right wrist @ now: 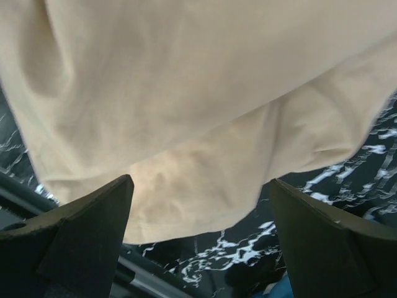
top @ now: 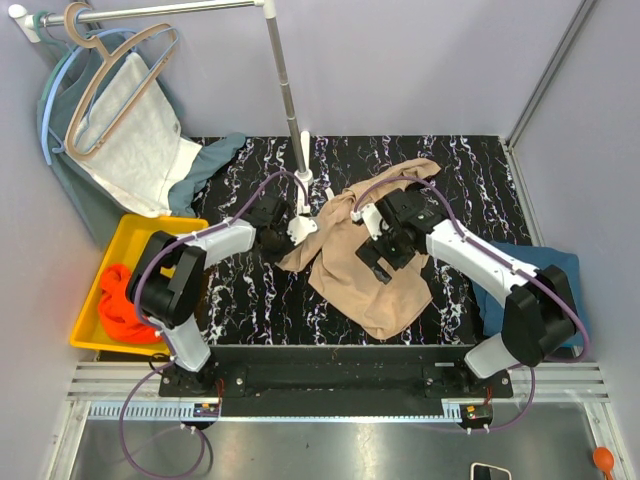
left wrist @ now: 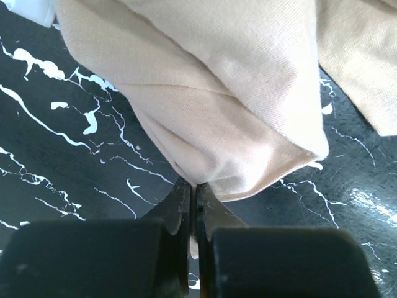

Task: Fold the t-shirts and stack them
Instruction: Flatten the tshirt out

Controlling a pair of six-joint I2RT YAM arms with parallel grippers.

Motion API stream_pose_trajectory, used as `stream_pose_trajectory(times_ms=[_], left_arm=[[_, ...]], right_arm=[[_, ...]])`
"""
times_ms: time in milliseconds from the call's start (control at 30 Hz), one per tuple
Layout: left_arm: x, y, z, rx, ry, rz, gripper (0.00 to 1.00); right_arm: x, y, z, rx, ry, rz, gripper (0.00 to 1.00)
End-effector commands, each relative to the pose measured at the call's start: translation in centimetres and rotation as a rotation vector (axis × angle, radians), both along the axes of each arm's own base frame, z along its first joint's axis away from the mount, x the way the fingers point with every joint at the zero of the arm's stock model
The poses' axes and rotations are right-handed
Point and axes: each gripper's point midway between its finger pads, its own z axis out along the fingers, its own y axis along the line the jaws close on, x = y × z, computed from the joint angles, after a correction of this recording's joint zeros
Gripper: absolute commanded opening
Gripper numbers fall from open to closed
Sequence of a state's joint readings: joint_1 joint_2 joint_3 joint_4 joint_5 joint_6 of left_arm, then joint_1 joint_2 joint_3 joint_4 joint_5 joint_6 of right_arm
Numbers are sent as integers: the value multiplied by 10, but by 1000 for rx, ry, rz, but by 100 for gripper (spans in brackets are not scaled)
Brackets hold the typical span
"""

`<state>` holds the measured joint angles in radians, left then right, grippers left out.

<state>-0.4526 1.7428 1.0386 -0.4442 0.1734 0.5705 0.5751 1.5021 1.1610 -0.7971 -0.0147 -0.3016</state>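
At the far left, the orange-red shirt (top: 120, 305) lies bunched in a yellow bin (top: 88, 262) off the bench (top: 250, 290), not yet dealt with. The step in hand looks to be the first one: getting the beige shirt (top: 370, 290) spread flat so it can be folded. The left pincer (top: 306, 228) is closed tight at that shirt's left edge. In the left wrist view its fingertips (left wrist: 185, 200) meet right at the lowest corner of a folded flap, and it appears to have a thin bite of the cloth, though how much is caught cannot be told. The shirt itself lies crumpled in the middle of the bench, its bulk stretching from that pinched corner rightward and toward the near edge, with layers doubled over one another. Further right, the right pincer (top: 383, 255) hangs over the shirt's middle with its jaws spread wide and nothing between them. Its own camera shows cloth filling the view beneath and the fingers apart from it. The next move probably calls for the right pincer to come down onto an opposite edge or corner, close on a single layer, and then for both arms to draw apart and lay the cloth flat. At the far right a dark teal-blue shirt (top: 555, 265) waits beside the right arm's base.
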Motion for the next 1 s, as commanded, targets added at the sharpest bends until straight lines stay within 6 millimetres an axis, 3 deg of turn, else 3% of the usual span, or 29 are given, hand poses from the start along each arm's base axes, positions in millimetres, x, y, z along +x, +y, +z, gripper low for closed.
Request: stream_pose_trajectory(times_ms=[0,167,267,433,567,700,833,967], left_arm=[[15,3,31,7,-95,29,0],[50,8,84,42,-249,71,0],[81,7,120,43,-347,104,0],[114,12,144,51,-416,167,0],[130,12,174,25,-484,219,0],[130,13,196,5,-520,231,0],[132,28,212,57,-579,264,0],[135,39,253,38,-677,314,0]], right_arm=[[-40,18,0,86,111,124,100],[-84,42,-6,109,222,273,100],[-110,50,-19,59,277,362,98],[-130,60,-24,37,290,450,95],[-129,70,-23,31,262,483,94],[-123,82,-26,4,232,511,91],[-118,87,-35,-29,196,535,89],[-111,90,-41,-45,159,532,89]])
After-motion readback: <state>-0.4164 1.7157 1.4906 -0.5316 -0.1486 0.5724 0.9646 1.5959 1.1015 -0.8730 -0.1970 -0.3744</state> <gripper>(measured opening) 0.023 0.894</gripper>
